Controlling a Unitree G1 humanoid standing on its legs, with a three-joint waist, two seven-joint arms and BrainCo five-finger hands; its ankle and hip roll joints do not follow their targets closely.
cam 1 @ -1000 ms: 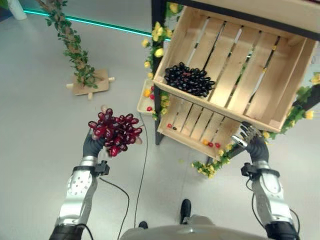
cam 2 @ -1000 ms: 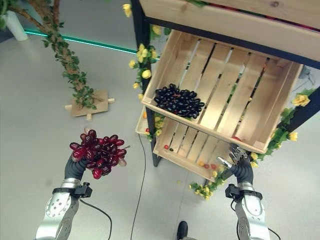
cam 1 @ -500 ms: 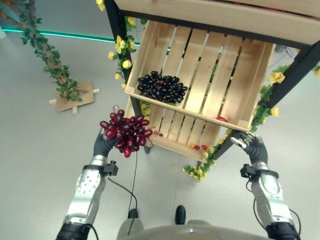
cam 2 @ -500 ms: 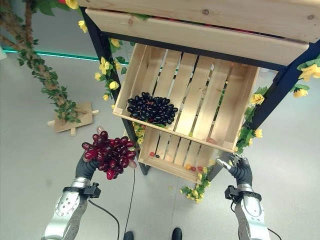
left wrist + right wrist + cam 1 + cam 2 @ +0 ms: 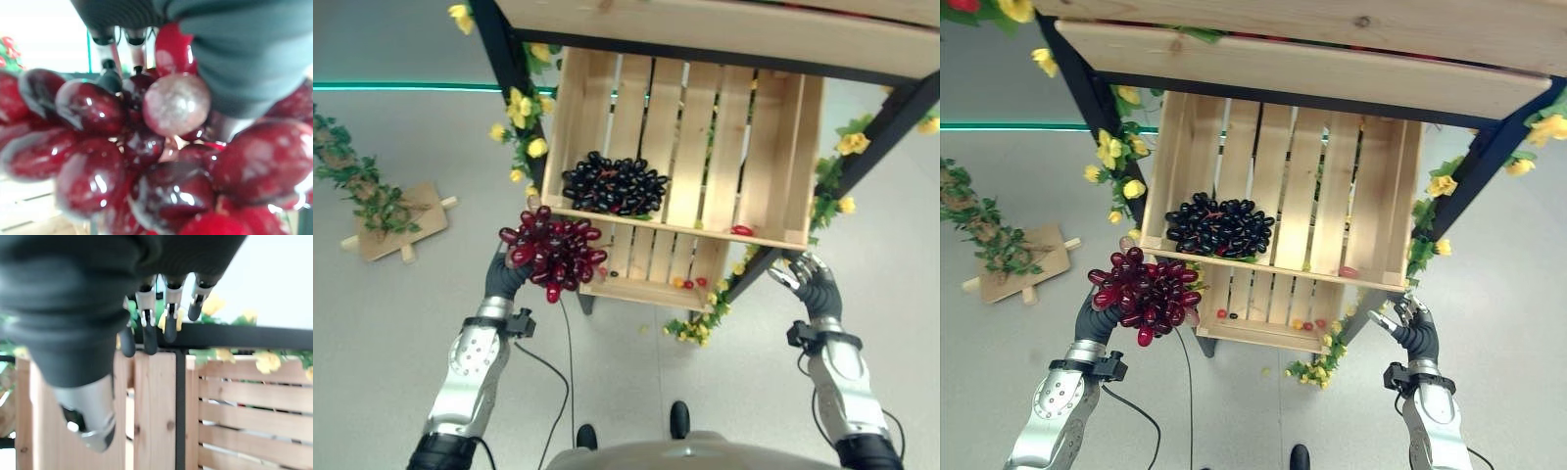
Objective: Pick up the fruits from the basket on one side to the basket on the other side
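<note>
My left hand [image 5: 502, 277] is shut on a bunch of red grapes [image 5: 553, 251], held in the air just left of the front rim of the middle wooden crate [image 5: 773, 147]. The red grapes [image 5: 146, 161] press close against the left wrist camera, with the hand's fingers [image 5: 108, 58] behind them. A bunch of black grapes [image 5: 612, 186] lies in the crate's near left corner. A small red fruit [image 5: 741, 230] sits at its near right rim. My right hand [image 5: 811, 284] hangs empty with relaxed fingers [image 5: 168, 313] below the crate's right corner.
A black-framed rack [image 5: 504, 69] holds stacked crates: one above [image 5: 1332, 69], one below [image 5: 651, 274] with small red and orange fruits. Yellow flower garlands [image 5: 524, 127] wrap the posts. A leafy branch on a wooden stand [image 5: 396, 220] is on the floor at left.
The camera has swung, so the rack now sits centred and squarer. My left hand with the red grapes has come closer to the middle crate's front left corner. The right hand keeps its pose.
</note>
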